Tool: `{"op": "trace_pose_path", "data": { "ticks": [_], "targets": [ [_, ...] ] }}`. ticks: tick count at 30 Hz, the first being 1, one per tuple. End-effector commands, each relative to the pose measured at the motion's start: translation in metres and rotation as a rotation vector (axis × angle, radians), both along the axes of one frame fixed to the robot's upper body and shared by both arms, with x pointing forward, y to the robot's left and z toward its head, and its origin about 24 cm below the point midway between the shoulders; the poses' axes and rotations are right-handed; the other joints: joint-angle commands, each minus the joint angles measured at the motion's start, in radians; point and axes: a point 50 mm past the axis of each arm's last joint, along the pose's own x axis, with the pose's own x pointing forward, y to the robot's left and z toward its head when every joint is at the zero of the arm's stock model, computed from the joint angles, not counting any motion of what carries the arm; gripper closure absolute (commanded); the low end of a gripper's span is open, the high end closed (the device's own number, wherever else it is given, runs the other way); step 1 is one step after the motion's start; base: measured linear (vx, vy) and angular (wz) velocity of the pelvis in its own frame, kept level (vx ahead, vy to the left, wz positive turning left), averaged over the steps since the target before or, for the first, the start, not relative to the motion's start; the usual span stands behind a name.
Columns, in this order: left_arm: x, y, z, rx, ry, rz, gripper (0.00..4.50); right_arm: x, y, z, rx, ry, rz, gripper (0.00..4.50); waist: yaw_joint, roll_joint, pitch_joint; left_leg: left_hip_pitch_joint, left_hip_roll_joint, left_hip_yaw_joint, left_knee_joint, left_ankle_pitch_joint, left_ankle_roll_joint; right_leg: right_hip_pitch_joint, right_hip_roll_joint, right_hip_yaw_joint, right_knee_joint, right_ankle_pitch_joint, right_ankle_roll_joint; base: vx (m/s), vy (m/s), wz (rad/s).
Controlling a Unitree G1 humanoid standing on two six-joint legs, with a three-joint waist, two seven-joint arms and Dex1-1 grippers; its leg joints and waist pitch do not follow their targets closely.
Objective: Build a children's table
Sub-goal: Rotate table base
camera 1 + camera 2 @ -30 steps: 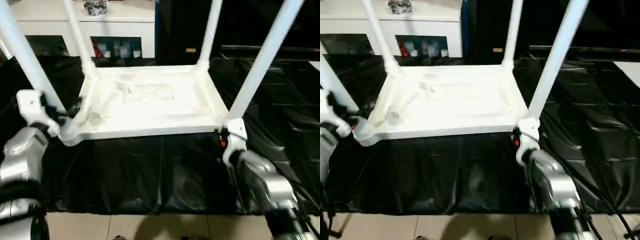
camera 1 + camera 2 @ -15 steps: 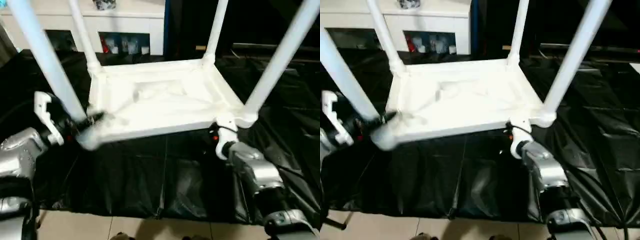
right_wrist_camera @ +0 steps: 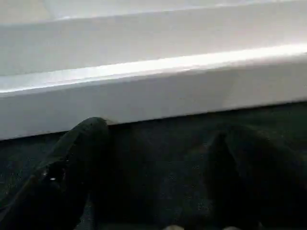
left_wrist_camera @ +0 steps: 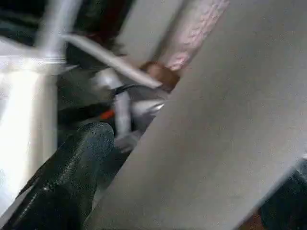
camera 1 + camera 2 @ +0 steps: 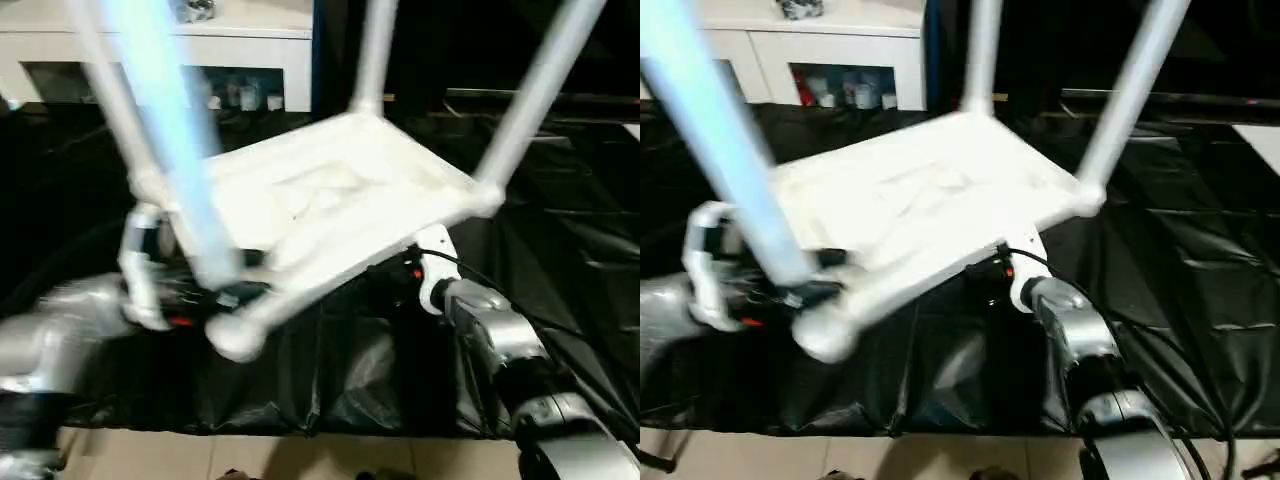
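Claw on my left arm (image 5: 215,297) sits at the near-left corner of the large white plastic rectangular tabletop (image 5: 330,195), beside a long white tapered tube leg (image 5: 165,130); whether its fingers are apart or clamped I cannot tell. My right claw (image 3: 158,158) stands apart under the tabletop's near edge. The upturned tabletop hangs tilted (near-left corner raised) above the black-sheeted worktop (image 5: 560,250).

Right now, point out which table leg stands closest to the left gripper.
The blurred near-left leg, rising right beside the left gripper; the other three legs stand at the tabletop's farther corners.
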Motion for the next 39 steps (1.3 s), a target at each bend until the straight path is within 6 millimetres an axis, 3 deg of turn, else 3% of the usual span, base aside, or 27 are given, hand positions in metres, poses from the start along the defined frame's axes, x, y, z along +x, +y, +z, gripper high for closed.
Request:
{"op": "trace_pose_path", "data": {
  "ticks": [1, 6, 14, 20, 21, 22, 24, 25, 29, 32, 33, 35, 37, 39],
  "targets": [
    [-0.006, -0.018, 0.008, -0.035, -0.007, -0.083, 0.0, 0.003, 0.027, 0.006, 0.028, -0.027, 0.104, 0.06, 0.002, 0.008, -0.067, 0.007, 0.02, -0.01, -0.07, -0.243, -0.021, 0.051, -0.069, 0.047, -0.067, -0.314, -0.194, 0.0, 0.0, 0.0],
    [-0.009, -0.038, 0.011, -0.073, -0.003, -0.141, 0.0, 0.004, 0.046, 0.006, 0.045, -0.025, 0.163, 0.06, -0.019, 0.0, -0.064, 0.009, 0.018, -0.012, -0.066, -0.272, -0.018, 0.048, -0.068, 0.048, -0.073, -0.363, -0.182, 0.0, 0.0, 0.0],
    [-0.009, -0.061, 0.013, -0.07, 0.01, -0.206, 0.0, 0.007, 0.061, 0.007, 0.054, -0.028, 0.203, 0.06, -0.023, 0.001, -0.064, 0.014, 0.02, -0.012, -0.065, -0.285, -0.02, 0.045, -0.065, 0.048, -0.07, -0.351, -0.195, 0.0, 0.0, 0.0],
    [0.011, -0.07, 0.008, -0.013, 0.01, -0.139, 0.0, 0.01, 0.049, 0.004, 0.044, -0.032, 0.171, 0.06, -0.018, -0.001, -0.064, 0.017, 0.018, -0.012, -0.063, -0.297, -0.022, 0.045, -0.065, 0.048, -0.073, -0.37, -0.184, 0.0, 0.0, 0.0],
    [0.014, -0.072, 0.008, -0.005, 0.004, -0.129, 0.0, 0.01, 0.046, 0.004, 0.048, -0.032, 0.176, 0.06, -0.015, 0.009, -0.064, 0.016, 0.017, -0.013, -0.064, -0.295, -0.022, 0.047, -0.066, 0.048, -0.072, -0.367, -0.184, 0.0, 0.0, 0.0],
    [0.015, -0.072, 0.008, -0.001, 0.0, -0.124, 0.0, 0.01, 0.045, 0.004, 0.048, -0.033, 0.176, 0.06, -0.016, 0.002, -0.065, 0.016, 0.017, -0.012, -0.062, -0.297, -0.02, 0.047, -0.064, 0.048, -0.074, -0.366, -0.183, 0.0, 0.0, 0.0],
    [0.02, -0.074, 0.008, 0.009, -0.018, -0.097, 0.0, 0.011, 0.041, 0.004, 0.059, -0.044, 0.169, 0.06, -0.014, 0.002, -0.066, 0.015, 0.017, -0.012, -0.062, -0.29, -0.016, 0.048, -0.065, 0.048, -0.075, -0.36, -0.185, 0.0, 0.0, 0.0],
    [0.027, -0.076, 0.009, 0.011, -0.048, -0.05, 0.0, 0.012, 0.035, 0.006, 0.058, -0.057, 0.149, 0.06, -0.013, 0.008, -0.066, 0.016, 0.017, -0.012, -0.062, -0.289, -0.015, 0.047, -0.064, 0.047, -0.074, -0.355, -0.186, 0.0, 0.0, 0.0],
    [0.045, -0.079, 0.013, 0.023, -0.135, 0.068, 0.0, 0.017, 0.018, 0.012, 0.055, -0.094, 0.099, 0.06, -0.006, 0.006, -0.068, 0.018, 0.017, -0.01, -0.059, -0.291, -0.011, 0.047, -0.064, 0.046, -0.076, -0.339, -0.194, 0.0, 0.0, 0.0],
    [0.062, -0.08, 0.014, 0.071, -0.214, 0.208, 0.0, 0.022, 0.0, 0.021, 0.051, -0.133, 0.08, 0.06, -0.006, 0.002, -0.067, 0.016, 0.014, -0.013, -0.06, -0.299, -0.004, 0.051, -0.063, 0.043, -0.08, -0.372, -0.18, 0.0, 0.0, 0.0],
    [0.064, -0.08, 0.014, 0.076, -0.22, 0.226, 0.0, 0.022, -0.002, 0.022, 0.053, -0.137, 0.08, 0.06, -0.003, -0.001, -0.067, 0.018, 0.014, -0.011, -0.057, -0.3, -0.001, 0.048, -0.063, 0.043, -0.083, -0.389, -0.169, 0.0, 0.0, 0.0],
    [0.067, -0.082, 0.014, 0.089, -0.231, 0.246, 0.0, 0.022, -0.009, 0.026, 0.061, -0.153, 0.088, 0.06, -0.004, -0.004, -0.067, 0.012, 0.013, -0.012, -0.057, -0.291, 0.006, 0.052, -0.064, 0.041, -0.084, -0.408, -0.159, 0.0, 0.0, 0.0],
    [0.07, -0.084, 0.014, 0.103, -0.254, 0.262, 0.0, 0.021, -0.014, 0.029, 0.056, -0.166, 0.121, 0.06, -0.006, -0.003, -0.07, 0.005, 0.013, -0.014, -0.056, -0.274, 0.014, 0.057, -0.063, 0.038, -0.084, -0.401, -0.158, 0.0, 0.0, 0.0],
    [0.072, -0.086, 0.014, 0.12, -0.279, 0.284, 0.0, 0.019, -0.018, 0.03, 0.05, -0.172, 0.158, 0.06, -0.006, -0.004, -0.071, 0.006, 0.014, -0.013, -0.055, -0.264, 0.023, 0.054, -0.064, 0.039, -0.082, -0.377, -0.171, 0.0, 0.0, 0.0]
  ]
}}
